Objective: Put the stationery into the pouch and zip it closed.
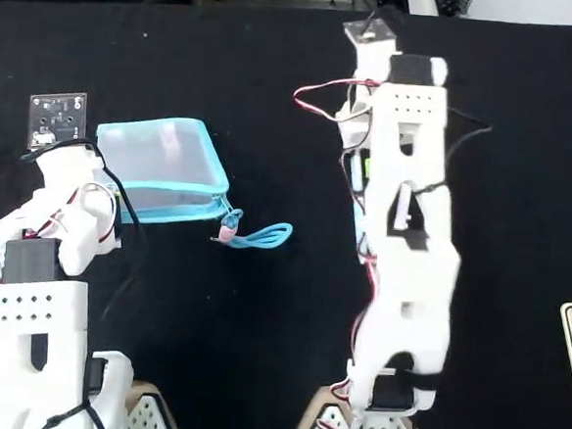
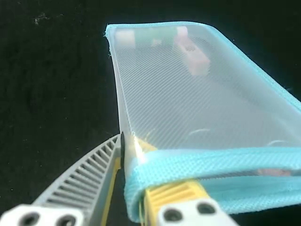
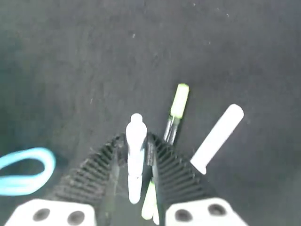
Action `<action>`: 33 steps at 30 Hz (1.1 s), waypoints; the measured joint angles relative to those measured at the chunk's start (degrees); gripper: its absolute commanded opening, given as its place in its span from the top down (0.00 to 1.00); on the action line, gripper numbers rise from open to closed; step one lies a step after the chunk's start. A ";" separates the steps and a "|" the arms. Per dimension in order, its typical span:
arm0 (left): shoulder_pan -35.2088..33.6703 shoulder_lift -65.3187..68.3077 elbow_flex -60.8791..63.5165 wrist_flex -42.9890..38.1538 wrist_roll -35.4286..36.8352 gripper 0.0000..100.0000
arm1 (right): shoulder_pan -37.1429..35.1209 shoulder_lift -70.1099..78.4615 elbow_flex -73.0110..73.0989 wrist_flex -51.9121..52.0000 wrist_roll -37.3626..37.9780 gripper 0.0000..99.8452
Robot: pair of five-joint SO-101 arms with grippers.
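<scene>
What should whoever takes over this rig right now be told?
Grippers: left gripper shut on the pouch at its edge; right gripper shut on a white pen.
On the table: a green-tipped pen and a white stick, near the right gripper.
Done: small pale items show through the pouch mesh.
Left: the held pen and those two go in, then zip; the mouth looks open.

- Left arm (image 1: 42, 256) reaching forward to the pouch, wrist tipped down.
- Left claw (image 2: 128, 153) clamped on the pouch (image 2: 188, 94) edge.
- Right arm (image 1: 403, 232) stretched far forward over the bench.
- Right claw (image 3: 136, 140) pinching a white pen (image 3: 135, 160) between its fingers.
</scene>
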 measured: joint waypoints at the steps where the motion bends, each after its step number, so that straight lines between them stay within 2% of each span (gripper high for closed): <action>1: 0.00 0.00 0.00 0.00 0.00 0.97 | -0.35 -4.04 2.90 0.00 0.00 0.99; 9: 0.00 0.00 0.00 0.00 0.00 0.97 | -3.69 -32.97 24.35 0.00 0.00 0.99; 20: 0.00 0.00 0.00 0.00 0.00 0.97 | -5.80 -57.76 36.48 0.00 -0.26 0.99; 26: 0.00 0.00 0.00 0.00 0.00 0.97 | -16.00 -72.09 41.93 -0.26 -1.76 0.99; 33: 0.00 0.00 0.00 0.00 0.00 0.97 | -29.27 -88.26 52.31 -8.70 -5.19 0.99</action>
